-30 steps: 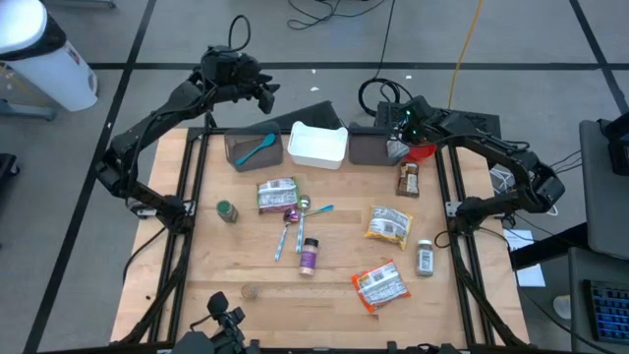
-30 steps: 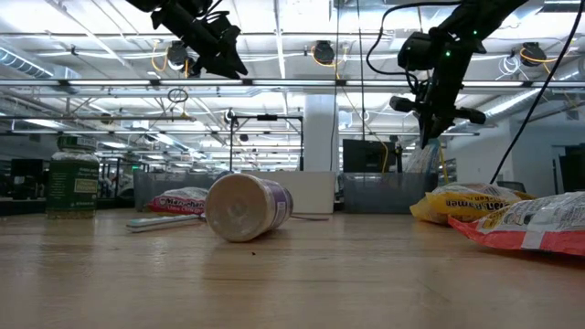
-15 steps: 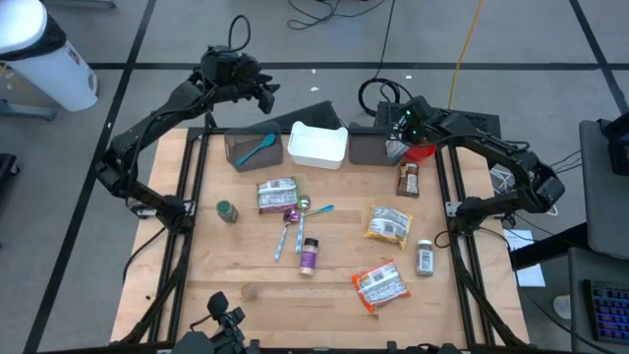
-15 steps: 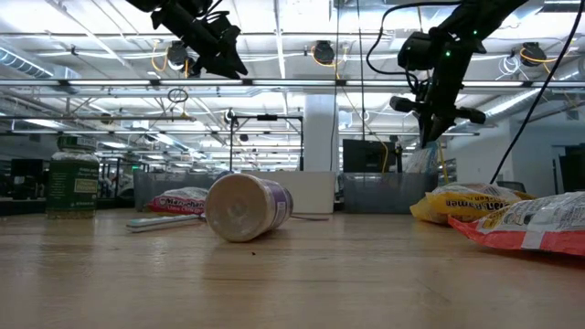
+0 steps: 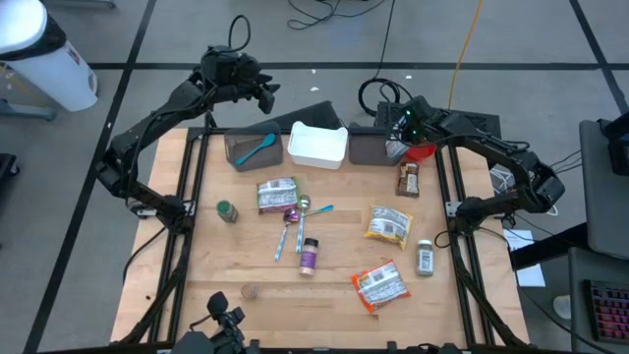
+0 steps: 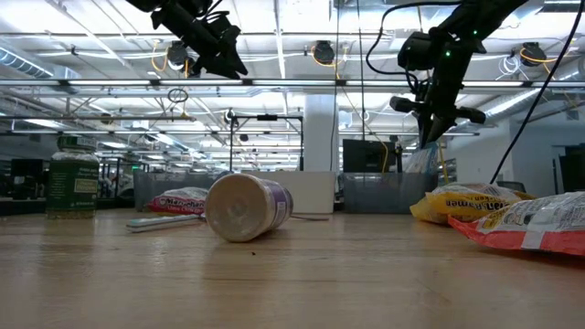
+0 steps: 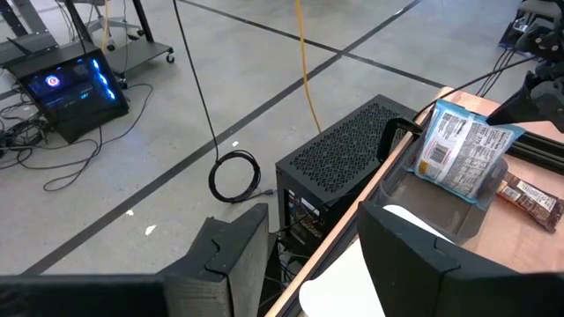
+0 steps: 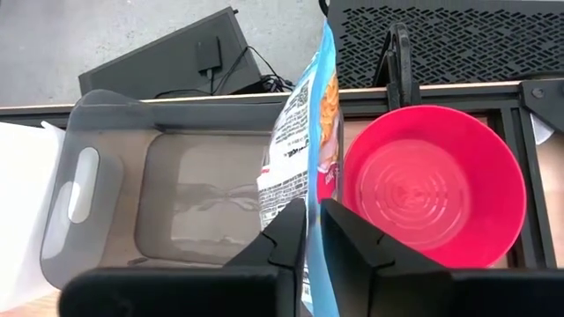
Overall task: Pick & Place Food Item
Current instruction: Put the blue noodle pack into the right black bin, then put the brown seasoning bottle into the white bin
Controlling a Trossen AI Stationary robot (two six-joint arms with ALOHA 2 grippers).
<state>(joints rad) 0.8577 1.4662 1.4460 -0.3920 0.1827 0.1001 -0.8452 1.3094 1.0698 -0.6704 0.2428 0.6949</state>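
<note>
Near the front edge of the table [image 5: 246, 315] lay an orange packet [image 5: 379, 285] and a purple jar [image 5: 309, 257]. Farther back, the right gripper [image 8: 312, 231] pinched a blue snack bag [image 8: 304, 114] with narrow fingers, over the edge between the grey bin [image 8: 97, 150] and the red bowl [image 8: 432, 189]. At the far corner the left gripper [image 7: 310, 264] hovered half open, holding nothing.

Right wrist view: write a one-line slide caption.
Right gripper pinches a blue snack packet over the grey bin, beside the red bowl.
</note>
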